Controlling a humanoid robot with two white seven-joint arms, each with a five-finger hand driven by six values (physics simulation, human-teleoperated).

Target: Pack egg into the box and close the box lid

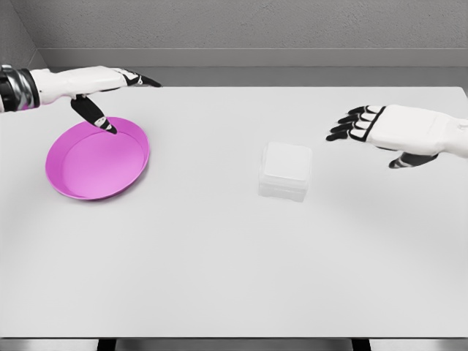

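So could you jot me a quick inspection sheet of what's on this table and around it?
Surface: white table, flat.
Job's things: translucent box near the middle, lid down; no egg seen.
Clutter: empty pink plate at left.
Robot hands: left robot hand over the plate's far rim, fingers extended, holding nothing; right robot hand beyond the box's right, open.
Cables: nothing seen.
Surroundings: grey wall behind.

One pink plate (73, 186), one closed white box (284, 171), two hands, one table (219, 263).
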